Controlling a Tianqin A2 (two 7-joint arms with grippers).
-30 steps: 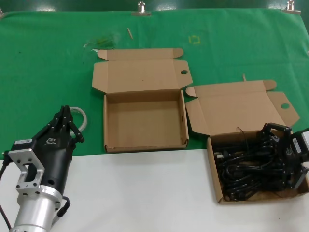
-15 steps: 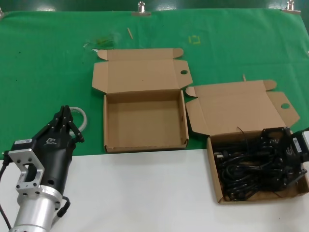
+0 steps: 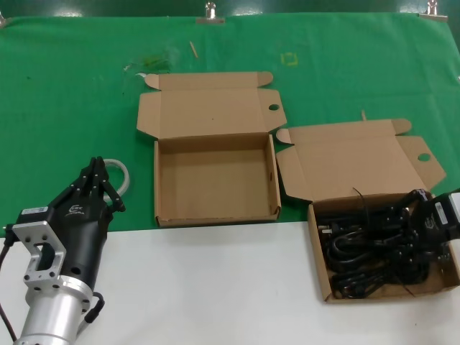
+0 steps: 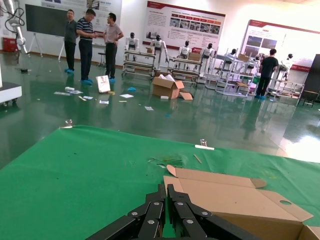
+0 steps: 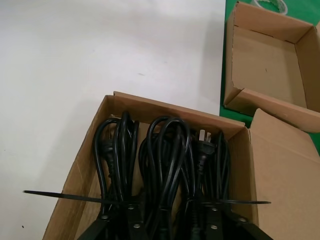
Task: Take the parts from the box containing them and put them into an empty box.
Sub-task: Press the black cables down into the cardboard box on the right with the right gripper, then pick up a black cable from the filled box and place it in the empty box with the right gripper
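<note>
Several black power cords point(image 3: 359, 251) lie coiled in the cardboard box point(image 3: 320, 253) at the right, its lid skewed back. My right gripper point(image 3: 406, 226) is down in that box, closing, with its fingers point(image 5: 127, 217) either side of a cord bundle point(image 5: 162, 160). Whether the fingers touch the cords I cannot tell. The empty box point(image 3: 215, 180) sits in the middle on the green cloth, lid open flat behind it; it also shows in the right wrist view point(image 5: 270, 65). My left gripper point(image 3: 100, 180) is shut and empty at the lower left, parked.
A whitish tube ring point(image 3: 123, 176) lies just beyond the left gripper's tip. The green cloth point(image 3: 65, 108) covers the far part of the table and a white surface point(image 3: 215, 287) the near part. A thin cable tie point(image 5: 60, 196) sticks out over the cord box's wall.
My right gripper has sunk lower into the cord box, down among the cords. The left arm and both boxes have not moved.
</note>
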